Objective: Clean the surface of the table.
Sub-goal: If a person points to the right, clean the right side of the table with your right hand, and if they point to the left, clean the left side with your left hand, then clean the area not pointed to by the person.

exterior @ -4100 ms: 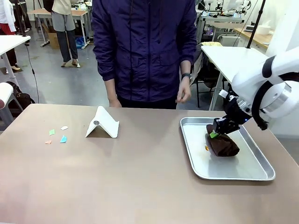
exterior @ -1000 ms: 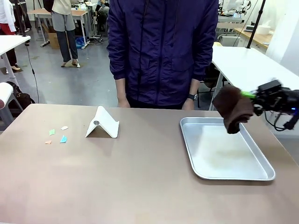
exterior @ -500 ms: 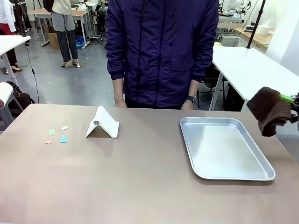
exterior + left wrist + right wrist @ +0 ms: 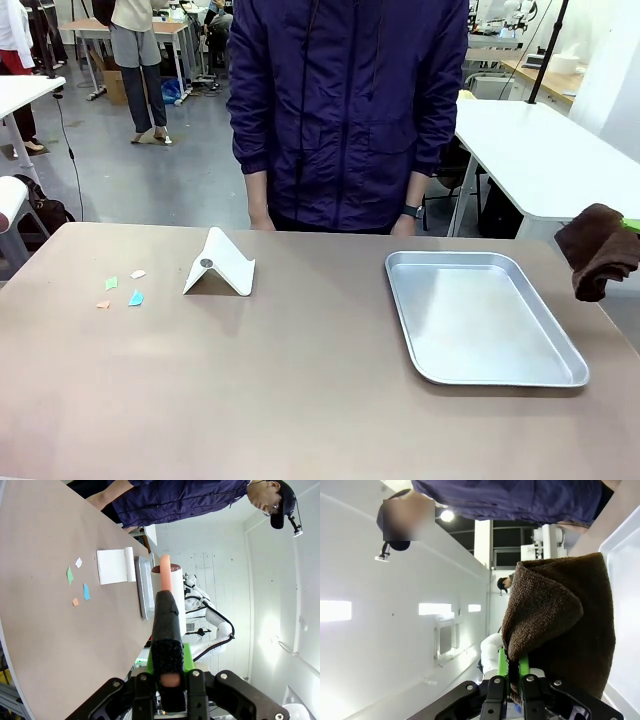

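Observation:
The brownish table [image 4: 300, 380] carries a few small coloured paper scraps [image 4: 122, 288] near its left side. A dark brown cloth [image 4: 600, 250] hangs in the air beyond the table's right edge. My right gripper [image 4: 511, 666] is shut on this cloth [image 4: 555, 625], its green pads pinching a fold. My left gripper [image 4: 167, 669] is shut on a black-handled tool with a pink tip [image 4: 166, 605], held off the table's left end. From there the scraps [image 4: 77, 582] lie on the table top [image 4: 45, 630].
A silver metal tray [image 4: 480, 315] lies bare on the right half of the table. A white folded stand [image 4: 220, 265] sits left of centre. A person in a dark blue jacket [image 4: 345, 110] stands at the far edge, hands down by the sides.
My right gripper lifted the brown cloth out of the tray, then carried it right, past the table's right edge. The tray is now bare. The person shifted slightly.

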